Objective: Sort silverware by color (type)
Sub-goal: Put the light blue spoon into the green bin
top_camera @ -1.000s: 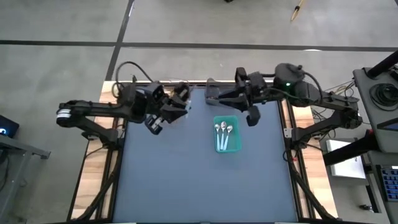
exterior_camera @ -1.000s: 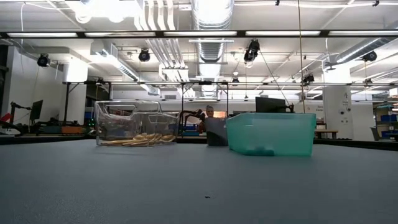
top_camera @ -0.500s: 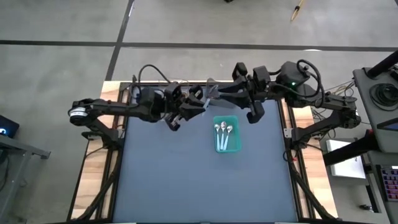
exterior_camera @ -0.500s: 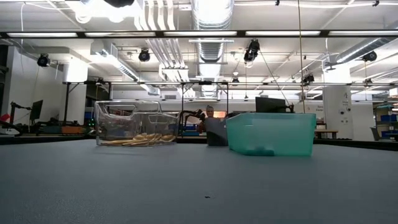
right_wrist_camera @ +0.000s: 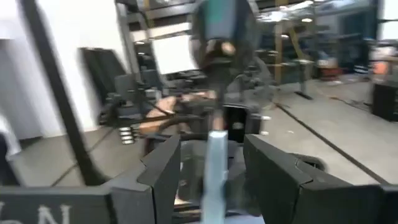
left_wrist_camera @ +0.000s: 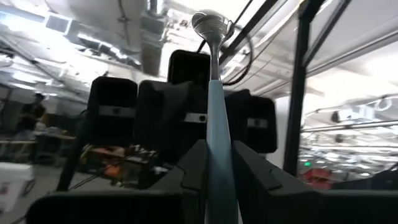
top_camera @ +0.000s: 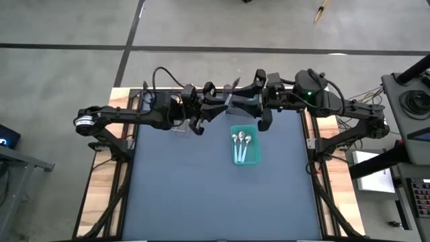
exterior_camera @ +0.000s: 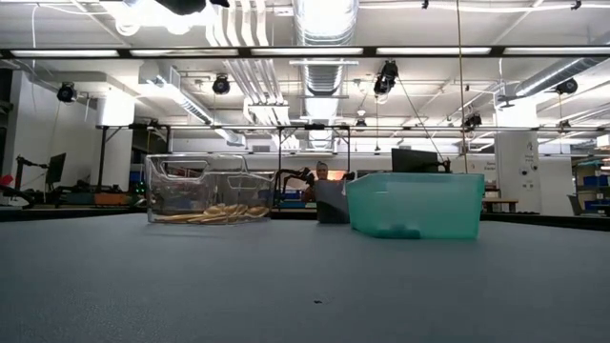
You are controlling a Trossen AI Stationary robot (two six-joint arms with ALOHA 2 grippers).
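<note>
My left gripper (top_camera: 213,107) (left_wrist_camera: 219,177) is high over the table's far edge, shut on a spoon (left_wrist_camera: 214,99) with a light-blue handle and a silver bowl (left_wrist_camera: 210,25). My right gripper (top_camera: 236,101) (right_wrist_camera: 214,177) faces it from the right, open. Its fingers stand apart on either side of the blurred blue handle (right_wrist_camera: 216,155). More spoons with silver bowls lie in the teal bin (top_camera: 245,158) (exterior_camera: 416,205). Gold spoons (exterior_camera: 224,213) lie in the clear bin (exterior_camera: 181,186). My left gripper pinches the spoon's light-blue handle (left_wrist_camera: 217,155) between its two fingers. The fingers come roughly level from the table's left and lie across the handle. The bowl end sticks up above the fingertips between the two grippers, and the spoon is lifted clear of the table.
A grey bin (exterior_camera: 331,200) stands between the clear and the teal bin near the far edge. The dark table top (top_camera: 201,195) stretches from the bins to the near edge. A person shows far off in the room (exterior_camera: 320,172).
My left gripper has swung toward the table's right, from over the clear bin to just in front of the right gripper. The right arm has shifted only slightly. The bins have stayed where they were.
</note>
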